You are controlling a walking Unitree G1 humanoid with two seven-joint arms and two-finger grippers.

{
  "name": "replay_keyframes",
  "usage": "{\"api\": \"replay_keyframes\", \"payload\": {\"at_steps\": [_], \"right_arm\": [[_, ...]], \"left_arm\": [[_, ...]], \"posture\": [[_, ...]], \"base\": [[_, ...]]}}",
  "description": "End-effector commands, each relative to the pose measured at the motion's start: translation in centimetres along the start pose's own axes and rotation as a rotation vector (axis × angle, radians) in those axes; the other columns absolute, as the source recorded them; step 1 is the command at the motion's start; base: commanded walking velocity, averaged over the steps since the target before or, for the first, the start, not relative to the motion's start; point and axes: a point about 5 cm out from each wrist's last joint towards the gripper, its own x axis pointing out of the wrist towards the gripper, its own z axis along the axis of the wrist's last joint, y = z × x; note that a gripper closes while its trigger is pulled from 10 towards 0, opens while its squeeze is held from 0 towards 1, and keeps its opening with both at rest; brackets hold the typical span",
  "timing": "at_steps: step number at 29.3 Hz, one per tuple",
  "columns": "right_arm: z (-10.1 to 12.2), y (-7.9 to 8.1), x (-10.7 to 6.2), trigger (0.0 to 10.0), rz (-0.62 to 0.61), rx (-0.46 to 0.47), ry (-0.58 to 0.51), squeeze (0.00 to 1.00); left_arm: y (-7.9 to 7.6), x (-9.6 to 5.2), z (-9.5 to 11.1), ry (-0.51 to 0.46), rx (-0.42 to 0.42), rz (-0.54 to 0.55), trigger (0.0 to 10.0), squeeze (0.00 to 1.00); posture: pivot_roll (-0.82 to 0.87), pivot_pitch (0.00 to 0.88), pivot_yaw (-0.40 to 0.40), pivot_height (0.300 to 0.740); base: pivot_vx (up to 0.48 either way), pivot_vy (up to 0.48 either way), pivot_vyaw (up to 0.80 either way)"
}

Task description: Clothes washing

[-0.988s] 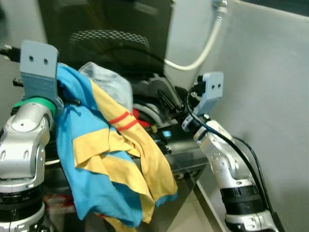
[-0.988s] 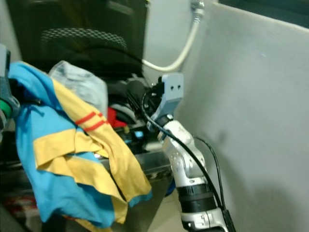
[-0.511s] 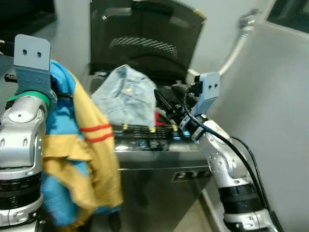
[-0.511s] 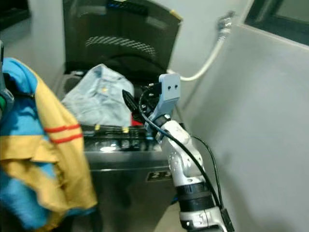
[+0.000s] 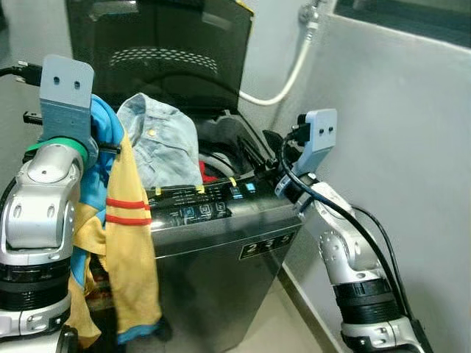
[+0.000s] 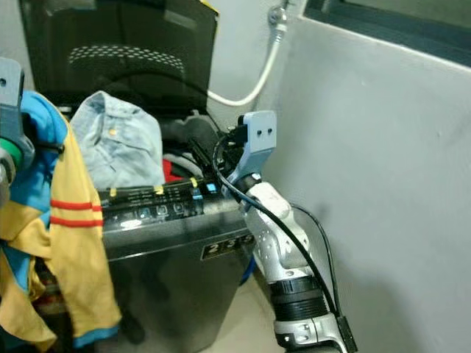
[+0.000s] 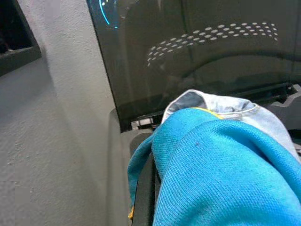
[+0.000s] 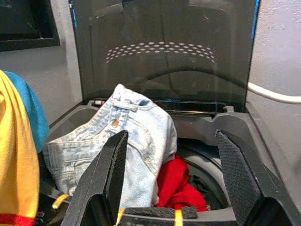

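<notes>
A blue and yellow shirt (image 5: 121, 235) hangs from my left gripper (image 5: 109, 147), which is raised at the washing machine's left side and shut on it. In the left wrist view the blue cloth (image 7: 225, 169) covers the fingers (image 7: 143, 188) almost wholly. The top-loading washing machine (image 5: 221, 250) stands with its dark lid (image 5: 162, 44) up. A pale denim garment (image 5: 158, 143) lies heaped over the drum's front left rim, and a red garment (image 8: 181, 186) sits in the drum. My right gripper (image 8: 174, 188) hovers open at the drum's right rim, with nothing between its fingers.
A white hose (image 5: 287, 77) runs from a wall tap down behind the machine. A grey wall (image 5: 412, 147) stands close on the right, just past my right arm. Tiled floor (image 5: 276, 323) shows in front of the machine.
The machine's front and control panel are now in view. The shirt has swung from in front of the machine to hang straight down at its left side.
</notes>
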Motion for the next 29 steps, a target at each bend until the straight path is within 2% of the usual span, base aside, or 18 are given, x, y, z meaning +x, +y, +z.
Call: {"api": "replay_keyframes", "payload": {"at_steps": [1, 6, 14, 19, 23, 24, 29], "right_arm": [[-0.1, -0.2, -0.1, 10.0, -0.007, -0.004, 0.01, 0.0], [-0.1, -0.2, -0.2, 10.0, -0.006, -0.005, 0.01, 0.0], [-0.1, -0.3, -0.2, 10.0, -0.001, -0.008, 0.013, 0.0], [-0.2, -0.1, -0.2, 10.0, 0.008, -0.003, 0.017, 0.0], [-0.2, 0.3, -0.1, 10.0, 0.035, -0.036, 0.022, 0.0], [-0.2, 0.5, -0.1, 10.0, 0.047, -0.062, 0.024, 0.0], [-0.2, 0.7, -0.1, 10.0, 0.056, -0.082, 0.025, 0.0]], "left_arm": [[-0.1, -0.2, -0.1, 0.003, -0.007, 0.006, 10.0, 0.0], [-0.1, -0.2, -0.1, 0.007, -0.008, 0.01, 10.0, 0.0], [-0.2, -0.2, -0.3, 0.017, -0.029, -0.003, 10.0, 0.0], [-0.6, -0.4, -0.4, -0.005, -0.07, -0.026, 10.0, 0.0], [-0.6, -0.8, -0.8, 0.005, -0.097, -0.015, 10.0, 0.0], [-0.6, -1.1, -0.8, -0.001, -0.103, -0.015, 10.0, 0.0], [-0.8, -1.3, -0.8, -0.002, -0.118, -0.021, 10.0, 0.0]], "posture": [[0.11, 0.0, -0.06, 0.74], [0.11, 0.0, -0.06, 0.74], [0.11, 0.0, -0.061, 0.74], [0.11, 0.0, -0.062, 0.74], [0.11, 0.0, -0.059, 0.74], [0.11, 0.0, -0.06, 0.74], [0.11, 0.0, -0.061, 0.74]], "base": [[0.0, -0.472, 0.0], [0.0, -0.472, 0.0], [0.0, 0.0, 0.0], [0.0, 0.0, 0.0], [0.0, 0.0, 0.0], [0.0, 0.0, 0.8], [0.0, 0.0, 0.8]]}}
